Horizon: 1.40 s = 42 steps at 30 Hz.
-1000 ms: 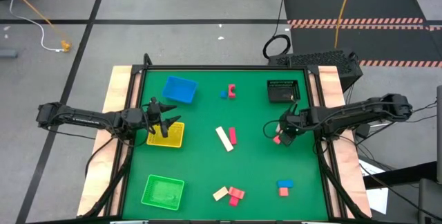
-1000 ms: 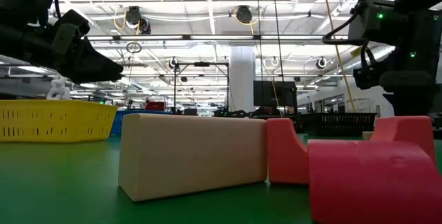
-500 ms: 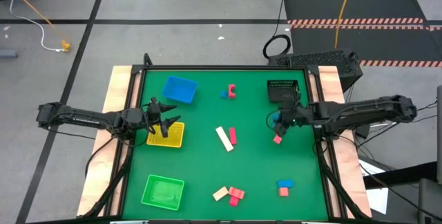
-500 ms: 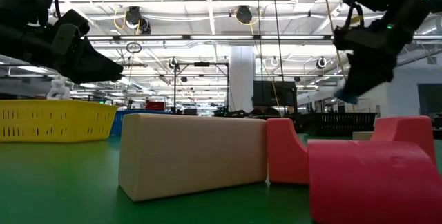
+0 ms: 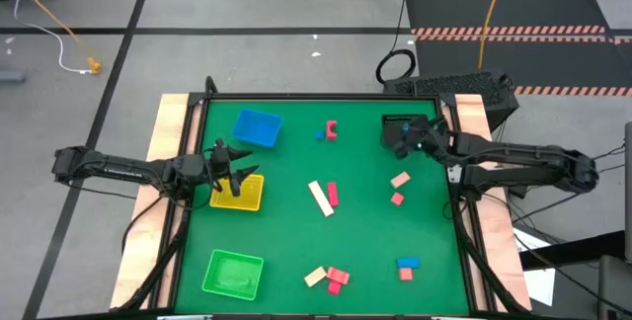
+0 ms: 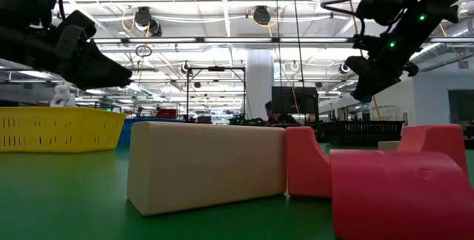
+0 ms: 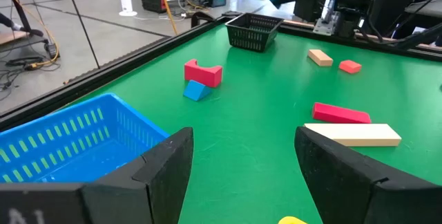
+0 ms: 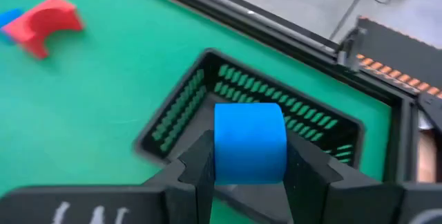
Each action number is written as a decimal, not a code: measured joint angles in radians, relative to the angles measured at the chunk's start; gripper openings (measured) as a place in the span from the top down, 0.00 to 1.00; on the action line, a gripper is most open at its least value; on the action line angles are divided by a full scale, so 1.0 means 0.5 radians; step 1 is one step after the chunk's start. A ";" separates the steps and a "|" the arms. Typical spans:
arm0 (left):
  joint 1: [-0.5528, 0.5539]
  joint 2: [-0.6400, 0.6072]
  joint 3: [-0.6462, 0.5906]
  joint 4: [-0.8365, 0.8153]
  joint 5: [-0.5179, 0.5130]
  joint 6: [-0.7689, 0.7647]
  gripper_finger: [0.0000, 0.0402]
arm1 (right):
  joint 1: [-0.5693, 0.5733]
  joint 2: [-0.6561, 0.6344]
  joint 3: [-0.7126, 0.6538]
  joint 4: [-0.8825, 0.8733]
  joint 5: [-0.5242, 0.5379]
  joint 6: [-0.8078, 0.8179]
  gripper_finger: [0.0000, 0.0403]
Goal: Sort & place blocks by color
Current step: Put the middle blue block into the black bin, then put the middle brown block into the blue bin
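Observation:
My right gripper (image 5: 402, 143) is shut on a small blue block (image 8: 250, 143) and hangs over the black mesh basket (image 5: 404, 129) at the far right. Below and nearer lie a tan block (image 5: 400, 179) and a pink block (image 5: 397, 199). A tan bar (image 5: 320, 198) and a pink bar (image 5: 333, 195) lie mid-table. A red arch (image 5: 332, 129) with a blue piece (image 5: 320, 134) sits at the far middle. My left gripper (image 5: 233, 169) stands open above the far edge of the yellow tray (image 5: 238, 194), holding nothing. My right gripper pinches the blue block by two opposite sides (image 8: 219, 148) between its two fingers. The fingers slant downward toward the far edge. The block is lifted clear, with its rounded face (image 8: 250, 113) ahead of the fingertips, above the basket's open top (image 8: 276, 103).
A blue tray (image 5: 257, 128) stands at the far left and a green tray (image 5: 233, 273) at the near left. Near the front edge lie a tan and two pink blocks (image 5: 331, 279), and a blue (image 5: 407, 262) and a pink block (image 5: 405, 274). Bare green mat lies between.
My right gripper has risen from the mat beside the pink block and swung toward the far edge with the blue block, stopping over the black basket. It has turned and tipped up on the way. The tan block it covered now shows.

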 joint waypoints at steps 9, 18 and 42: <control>0.000 0.000 0.000 0.001 0.000 0.064 0.37 | -0.185 0.000 0.000 0.021 -0.003 -0.058 0.62; 0.001 0.000 0.000 0.109 -0.013 0.017 0.37 | -0.205 0.000 0.000 0.131 -0.015 -0.102 0.36; 0.008 0.000 0.016 0.932 -0.041 0.092 0.37 | -0.201 0.000 0.000 0.645 -0.468 0.025 0.34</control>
